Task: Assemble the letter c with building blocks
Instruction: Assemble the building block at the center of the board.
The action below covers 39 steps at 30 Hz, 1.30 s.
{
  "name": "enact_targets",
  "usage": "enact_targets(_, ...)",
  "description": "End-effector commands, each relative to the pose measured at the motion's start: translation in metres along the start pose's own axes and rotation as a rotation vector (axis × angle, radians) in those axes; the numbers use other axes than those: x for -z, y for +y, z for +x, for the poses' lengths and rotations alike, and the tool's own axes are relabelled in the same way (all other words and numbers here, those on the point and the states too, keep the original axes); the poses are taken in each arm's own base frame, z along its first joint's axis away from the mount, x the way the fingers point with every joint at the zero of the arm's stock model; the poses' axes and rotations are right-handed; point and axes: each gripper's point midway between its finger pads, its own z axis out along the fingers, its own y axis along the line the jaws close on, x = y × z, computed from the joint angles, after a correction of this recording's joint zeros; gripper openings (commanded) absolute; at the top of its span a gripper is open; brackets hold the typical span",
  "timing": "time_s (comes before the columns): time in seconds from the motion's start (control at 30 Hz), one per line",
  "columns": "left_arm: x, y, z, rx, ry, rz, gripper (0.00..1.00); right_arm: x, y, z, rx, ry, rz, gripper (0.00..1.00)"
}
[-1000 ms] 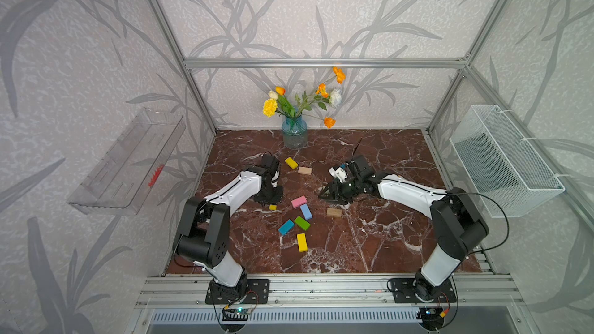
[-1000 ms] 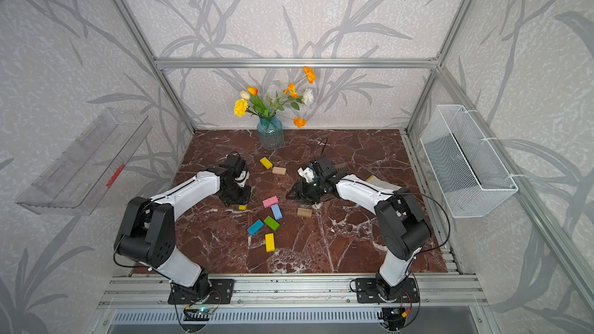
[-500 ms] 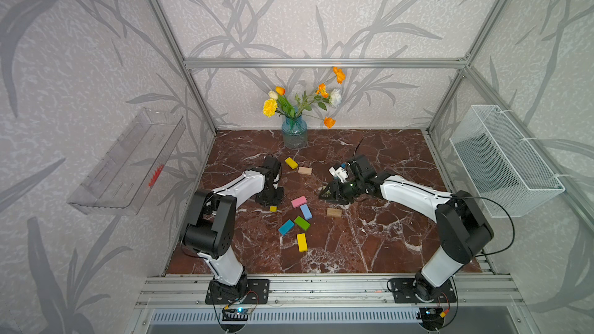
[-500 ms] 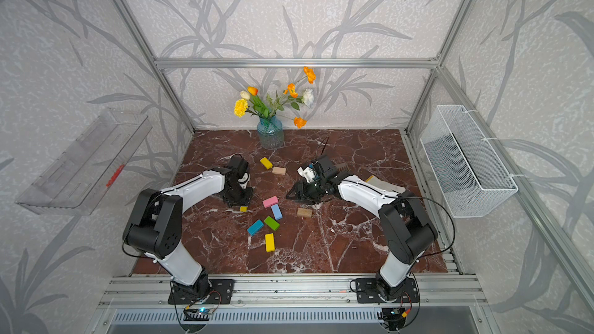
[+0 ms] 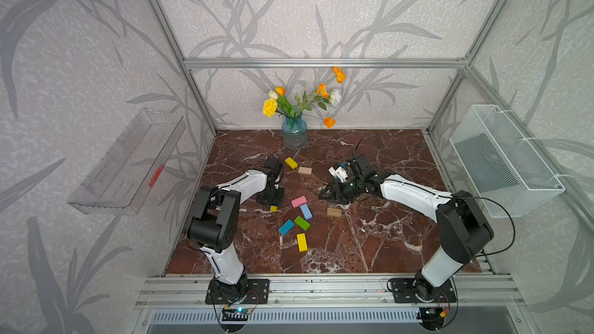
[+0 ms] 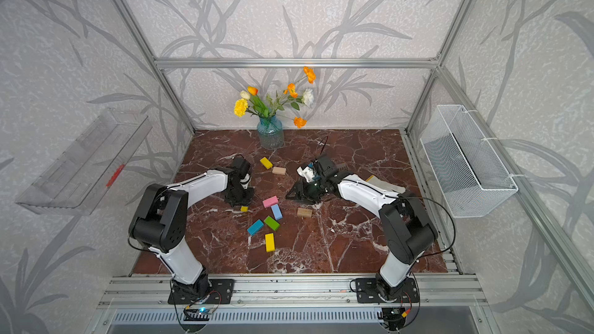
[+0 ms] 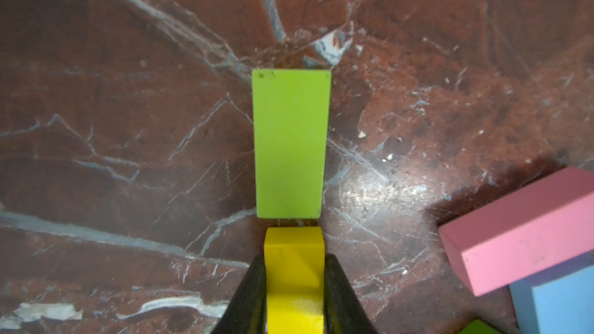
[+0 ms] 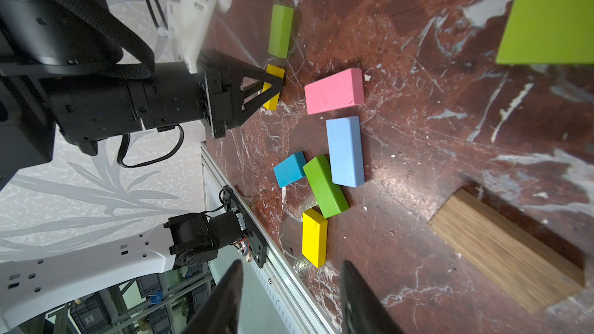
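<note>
My left gripper [image 7: 294, 284] is shut on a small yellow block [image 7: 294, 271], its jaws pressed against both long sides. The block's end sits just short of a lime green block [image 7: 291, 144] lying flat on the marble. In a top view this yellow block [image 5: 273, 208] shows under the left gripper [image 5: 271, 200]. A pink block [image 5: 298, 201], a light blue block [image 5: 306, 211], a green one [image 5: 302, 222], a teal one [image 5: 285, 227] and a yellow one [image 5: 301, 241] lie in a loose curve at mid-table. My right gripper [image 8: 291, 268] hovers open and empty near a tan block [image 8: 508, 249].
A yellow block [image 5: 291, 162] and a tan block [image 5: 304, 170] lie further back. A glass vase of flowers [image 5: 294, 134] stands at the back wall. A wire basket [image 5: 504, 162] hangs on the right wall, a clear tray [image 5: 128, 162] on the left. Another lime green block [image 8: 549, 24] lies close under the right wrist.
The left arm's elbow has swung in toward the table while its gripper stays at the small yellow block. The right arm has barely moved.
</note>
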Motion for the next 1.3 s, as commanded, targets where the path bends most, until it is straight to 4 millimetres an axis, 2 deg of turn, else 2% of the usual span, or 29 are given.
enact_targets(0.0, 0.0009, 0.0007, -0.0110, 0.003, -0.024, -0.021, 0.29, 0.0044, 0.0098, -0.0003, 0.027, 0.001, -0.011, 0.48)
enact_targets(1.27, -0.0079, -0.0008, -0.0156, -0.002, -0.017, -0.025, 0.33, 0.0059, 0.0176, -0.0011, 0.031, 0.001, -0.045, 0.48)
